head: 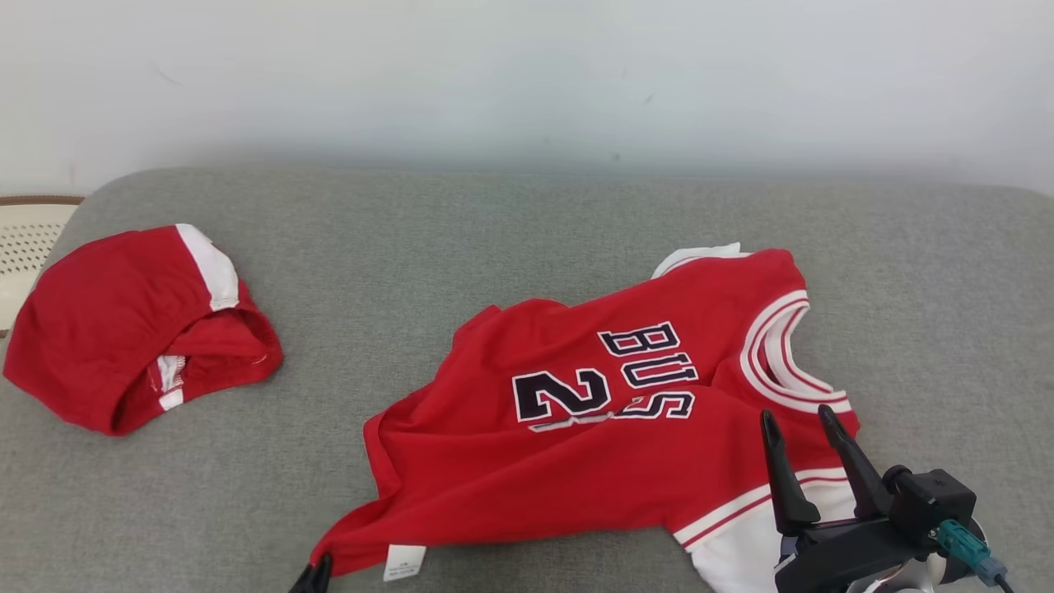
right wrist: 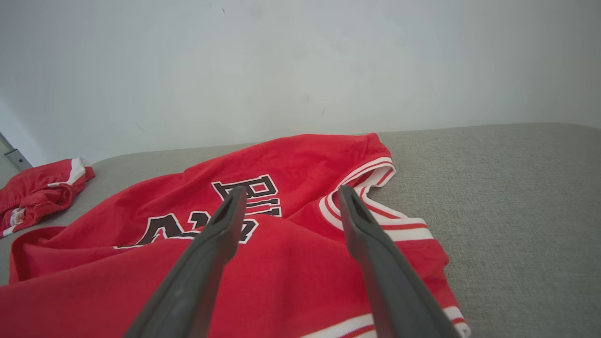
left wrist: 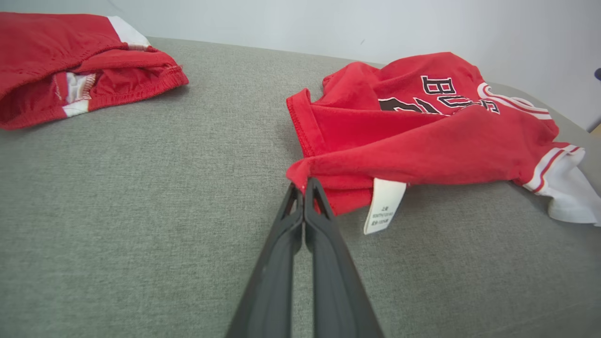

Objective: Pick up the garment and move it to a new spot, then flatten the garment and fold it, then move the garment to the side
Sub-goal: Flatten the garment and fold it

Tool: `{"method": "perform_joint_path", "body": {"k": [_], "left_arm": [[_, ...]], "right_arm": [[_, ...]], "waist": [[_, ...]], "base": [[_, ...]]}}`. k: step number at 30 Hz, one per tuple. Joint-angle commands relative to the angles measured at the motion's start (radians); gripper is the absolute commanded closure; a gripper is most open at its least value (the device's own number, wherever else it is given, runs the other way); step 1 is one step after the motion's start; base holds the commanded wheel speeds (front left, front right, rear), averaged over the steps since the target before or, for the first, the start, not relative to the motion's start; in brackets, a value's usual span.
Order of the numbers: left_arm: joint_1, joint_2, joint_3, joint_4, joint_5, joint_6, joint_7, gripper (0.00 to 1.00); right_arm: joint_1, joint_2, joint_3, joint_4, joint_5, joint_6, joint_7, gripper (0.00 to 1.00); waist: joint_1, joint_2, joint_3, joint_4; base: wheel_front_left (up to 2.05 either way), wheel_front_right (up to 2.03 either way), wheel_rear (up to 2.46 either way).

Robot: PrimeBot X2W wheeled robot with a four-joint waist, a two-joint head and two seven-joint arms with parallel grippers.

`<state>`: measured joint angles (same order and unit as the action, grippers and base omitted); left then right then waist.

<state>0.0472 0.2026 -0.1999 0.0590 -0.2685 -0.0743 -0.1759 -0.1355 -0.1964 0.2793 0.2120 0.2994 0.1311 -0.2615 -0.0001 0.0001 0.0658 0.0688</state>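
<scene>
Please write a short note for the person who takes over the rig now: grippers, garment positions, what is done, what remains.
Left gripper: shut on the hem corner of the red jersey with white trim, beside its white label.
Right gripper: open, above the jersey near the collar, holding nothing.
Jersey lies wrinkled on the grey fabric surface; a bunched red garment lies apart at the left.
Done: corner gripped. Remaining: flatten, fold, move aside.
</scene>
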Motion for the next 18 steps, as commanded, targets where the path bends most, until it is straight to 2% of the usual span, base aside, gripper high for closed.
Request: {"method": "perform_joint_path", "body": {"k": [1, 7, 15, 16, 18], "left_arm": [[0.009, 0.012, 0.01, -0.012, 0.005, 0.009, -0.013, 1.0], [-0.01, 0.034, 0.018, -0.013, 0.01, 0.011, -0.022, 1.0], [0.019, 0.012, -0.004, 0.069, -0.03, -0.004, -0.037, 0.99], [0.019, 0.008, -0.008, 0.083, -0.033, -0.007, -0.04, 0.8], [0.017, 0.0, -0.015, 0.112, -0.04, -0.01, -0.043, 0.52]], "right_arm": [[0.007, -0.008, 0.0, 0.002, 0.008, -0.001, -0.004, 0.0], [-0.002, -0.009, 0.011, 0.006, 0.011, -0.001, -0.004, 0.0], [-0.006, -0.012, 0.006, 0.012, 0.014, -0.001, -0.004, 0.0], [-0.007, -0.012, 0.005, 0.011, 0.013, -0.001, -0.004, 0.0], [-0.009, -0.013, 0.004, 0.012, 0.012, -0.001, -0.004, 0.0]], "waist": [[0.0001, -0.0001, -0.008, 0.015], [0.0001, -0.0001, -0.007, 0.025], [0.0001, -0.0001, 0.0, 0.031], [0.0001, -0.0001, 0.001, 0.033], [0.0001, -0.0001, 0.0, 0.037]], "base": [[0.0, 0.0, 0.0], [0.0, 0.0, 0.0], [0.0, 0.0, 0.0], [0.0, 0.0, 0.0], [0.0, 0.0, 0.0]]}}
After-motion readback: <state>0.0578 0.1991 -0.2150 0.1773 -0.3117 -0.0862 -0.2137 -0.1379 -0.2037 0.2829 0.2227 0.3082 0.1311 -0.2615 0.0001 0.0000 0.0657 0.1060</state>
